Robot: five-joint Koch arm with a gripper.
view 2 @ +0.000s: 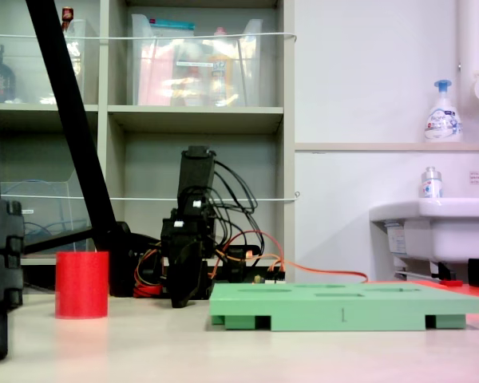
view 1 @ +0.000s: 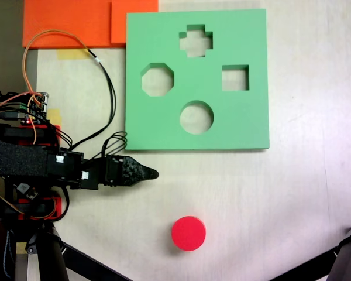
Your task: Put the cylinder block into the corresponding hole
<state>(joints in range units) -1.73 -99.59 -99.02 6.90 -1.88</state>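
— Where do we find the cylinder block [view 1: 188,233]?

— It stands upright on its flat end on the tabletop [view 1: 292,199], near the bottom edge in the downward-looking fixed view, well apart from the green board [view 1: 245,126]. In the low fixed view we see it as a red drum [view 2: 81,284] resting free, nothing touching it.

— And the corresponding hole [view 1: 196,117]?

— It is the round cutout nearest the board's lower edge, open and unfilled, roughly above the block in that view. We judge the board lies flat so the block can drop straight in from above.

— What about the tool [view 1: 151,173]?

— It points toward the right of the top-down view, between block and board, just below the board's lower left corner, holding nothing. Its tip looks like a single dark point, so it may be together, but we cannot tell from either fixed view; the low one [view 2: 185,297] shows it end-on.

— So the step in hand?

— We judge the grasp has not yet begun; the arm must swing toward the block.
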